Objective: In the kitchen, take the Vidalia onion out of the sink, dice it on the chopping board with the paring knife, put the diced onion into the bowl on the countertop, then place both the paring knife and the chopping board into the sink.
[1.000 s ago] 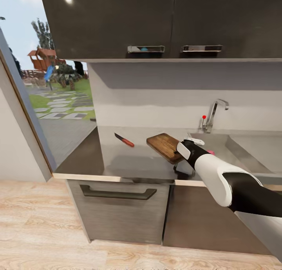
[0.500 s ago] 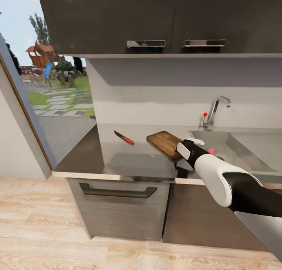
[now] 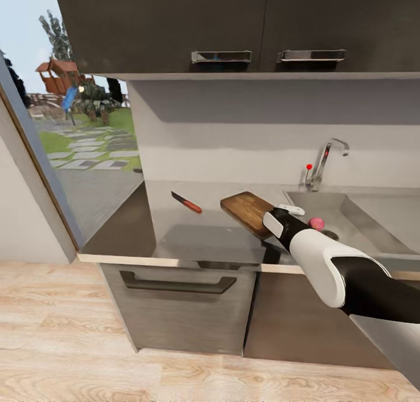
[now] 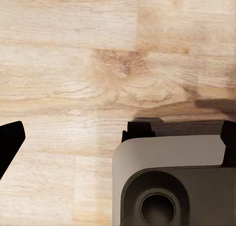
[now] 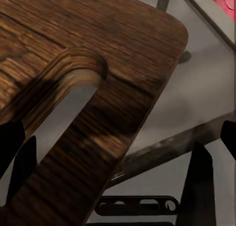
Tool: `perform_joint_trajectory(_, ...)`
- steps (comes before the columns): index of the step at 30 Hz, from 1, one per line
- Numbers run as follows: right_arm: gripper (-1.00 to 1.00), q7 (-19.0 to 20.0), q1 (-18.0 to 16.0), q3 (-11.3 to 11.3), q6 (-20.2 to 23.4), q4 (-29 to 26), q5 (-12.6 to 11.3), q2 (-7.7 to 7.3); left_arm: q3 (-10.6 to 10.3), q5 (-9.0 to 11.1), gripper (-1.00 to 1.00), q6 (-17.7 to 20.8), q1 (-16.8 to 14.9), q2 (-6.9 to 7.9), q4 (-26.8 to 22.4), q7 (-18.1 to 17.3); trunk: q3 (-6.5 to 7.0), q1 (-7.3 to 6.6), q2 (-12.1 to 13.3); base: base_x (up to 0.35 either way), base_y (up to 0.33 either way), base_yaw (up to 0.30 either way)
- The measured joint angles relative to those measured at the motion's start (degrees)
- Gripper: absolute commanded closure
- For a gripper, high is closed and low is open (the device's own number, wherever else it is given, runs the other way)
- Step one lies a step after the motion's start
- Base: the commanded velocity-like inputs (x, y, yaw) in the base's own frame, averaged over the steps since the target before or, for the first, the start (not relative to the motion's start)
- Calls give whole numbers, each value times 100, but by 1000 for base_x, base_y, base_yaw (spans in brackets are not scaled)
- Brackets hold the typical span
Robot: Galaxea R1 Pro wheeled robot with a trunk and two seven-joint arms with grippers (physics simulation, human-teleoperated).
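The brown chopping board [image 3: 246, 210] lies on the grey glossy countertop [image 3: 192, 236], just left of the sink [image 3: 373, 224]. My right gripper [image 5: 120, 142] hovers open over the board's [image 5: 128, 53] slot-handle end, fingers wide apart; my right forearm [image 3: 318, 262] covers it in the head view. The pinkish Vidalia onion [image 3: 316, 223] sits in the sink basin near the drain, and its edge [image 5: 226, 2] also shows in the right wrist view. The red-handled paring knife [image 3: 186, 203] lies on the counter left of the board. My left gripper [image 4: 120, 137] is open above the floor. The bowl is out of view.
A chrome tap [image 3: 328, 160] with a red knob [image 3: 309, 167] stands behind the sink. Dark wall cabinets [image 3: 233, 28] hang over the counter, with a drawer [image 3: 178, 282] below it. A window [image 3: 76, 128] is at the left. Wooden floor [image 4: 73, 48] lies under the left gripper.
The whole head view has shifted, so the camera moved: counter, sink and tap slid slightly up and right. The onion now shows fully past my right arm. Board and knife lie as before.
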Motion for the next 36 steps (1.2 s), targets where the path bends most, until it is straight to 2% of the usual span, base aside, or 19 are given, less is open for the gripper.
perform_joint_trajectory(8, -100, -7, 1, 5, 7, -88, 5, -9, -3, 0, -100, 0, 0, 0, -1, 0, -62, 0, 0, 0, 0, 0)
perform_joint_trajectory(22, -100, 11, 6, -32, -28, -110, -83, -37, -2, 0, -100, 0, -1, 0, 9, 0, -70, 0, -1, 0, 0, 0)
perform_joint_trajectory(23, 100, 9, 7, -32, -28, -111, -82, -38, -2, 0, -100, 0, -1, 0, 9, 0, -70, 0, -1, 0, 0, 0)
perform_joint_trajectory(27, 100, 5, 5, -39, -30, -109, -84, -42, 0, 0, -100, 0, -1, 0, 9, 0, -70, 0, -1, 0, 0, 0)
perform_joint_trajectory(29, 100, -5, 4, -48, 34, -130, 43, -46, 2, 0, -100, 0, 0, 0, 8, 0, -70, 0, 0, 0, 0, 0)
perform_joint_trajectory(31, 100, -2, 7, -15, -30, -104, -42, -47, 0, 0, -100, 0, 0, 0, 9, 0, -71, 0, 0, 0, 0, 0)
perform_joint_trajectory(36, 100, -3, 5, -13, -31, -99, -40, -45, -1, 0, -100, 0, 0, 0, 9, 0, -71, 0, 0, 0, 0, 0)
